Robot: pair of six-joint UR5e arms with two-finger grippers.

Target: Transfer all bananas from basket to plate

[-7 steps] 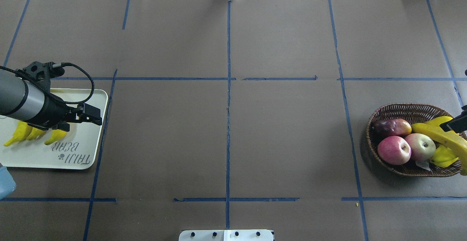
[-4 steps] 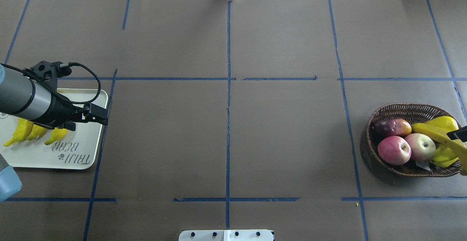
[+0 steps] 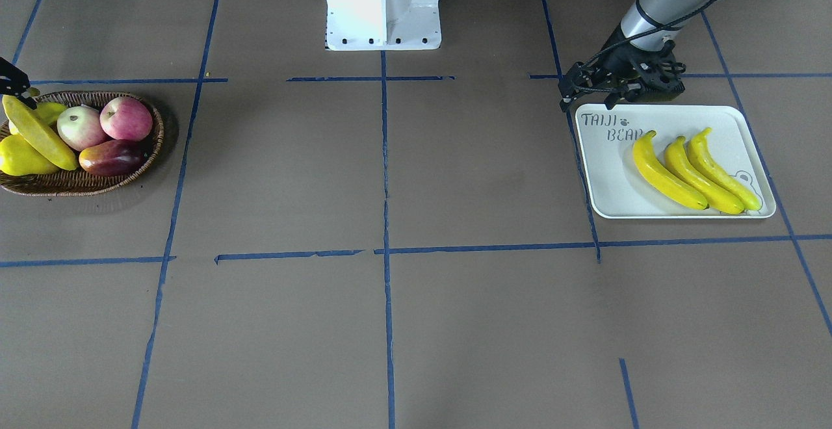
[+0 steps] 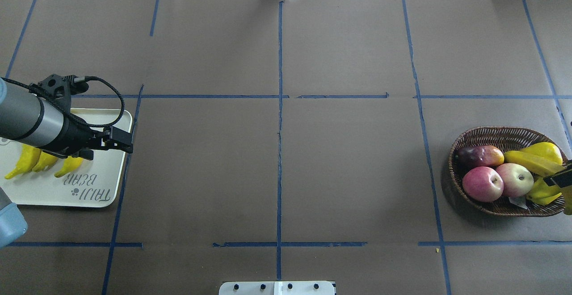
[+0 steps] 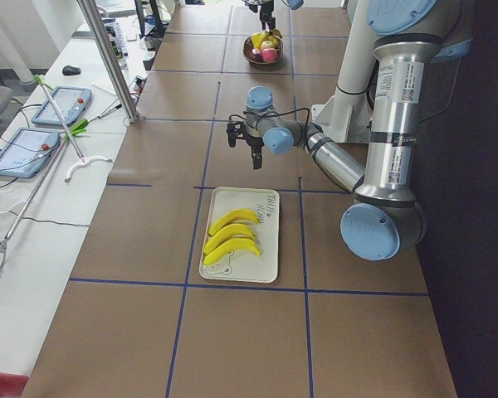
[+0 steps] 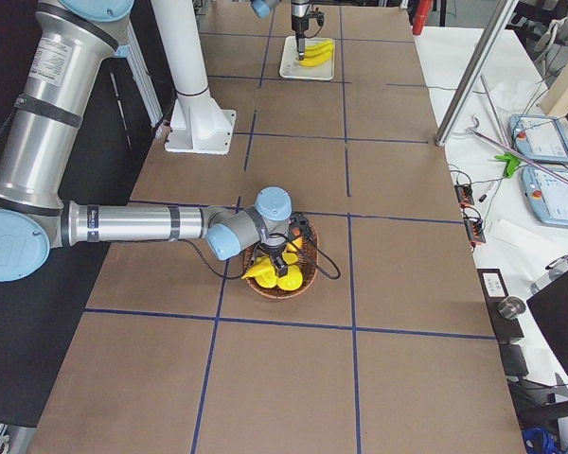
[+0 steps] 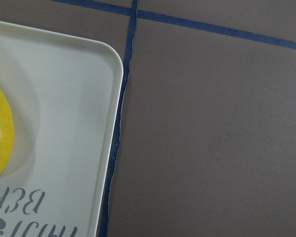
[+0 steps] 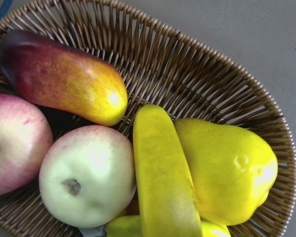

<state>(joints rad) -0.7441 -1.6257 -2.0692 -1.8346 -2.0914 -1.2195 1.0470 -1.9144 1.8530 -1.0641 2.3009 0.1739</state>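
Right tool (image 4: pixel 561 181): poised over the near right side of the basket (image 4: pixel 491 133), directly above the one banana (image 8: pixel 163 177) left inside. Its fingers show in no close view, so I cannot tell whether they are apart, together or clamped. The banana lies just under the tool, propped on the other fruit. In the overhead view its long axis runs diagonally from the basket's middle toward the near right rim, and its near end juts past that rim. Beside it lie a pear (image 8: pixel 227 168), a pale apple (image 8: pixel 86 173), a red apple (image 8: pixel 15 143) and a red-and-yellow mango (image 8: pixel 64 79). The right arm is much the nearer one, so the pick looks like its job, probably a grasp across the banana's width. Left tool (image 4: pixel 123 142): holds nothing and hangs over the inner edge of the plate (image 4: pixel 103 165), at the far end of the worktop from the basket. Its fingers are wide apart. Three bananas (image 3: pixel 703 179) lie side by side on the plate, roughly parallel. Since a second ago the right tool has slid along the banana from its far part to about mid-length, uncovering more of the pear, while the banana has not moved. The left tool has drifted slightly outward over the plate's edge.
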